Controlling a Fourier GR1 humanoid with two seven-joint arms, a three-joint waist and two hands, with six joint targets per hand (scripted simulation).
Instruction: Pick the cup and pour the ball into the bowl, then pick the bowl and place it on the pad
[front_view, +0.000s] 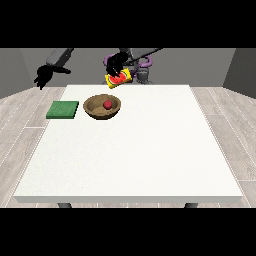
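A yellow cup (118, 78) with a red print hangs tipped over, its side facing the camera, just above and behind the wooden bowl (95, 111). The hand at the view's right (116, 62) is curled round the cup from above. A red ball (107, 104) lies inside the bowl. The bowl stands on the white table (135, 150) near its far left. A green pad (63, 109) lies flat just left of the bowl. The hand at the view's left (43, 77) hovers beyond the table's far left corner, fingers relaxed and holding nothing.
The robot's torso (143, 72) stands behind the table's far edge. A wide bare stretch of table runs from the bowl towards the camera and to the right. Grey floor surrounds the table.
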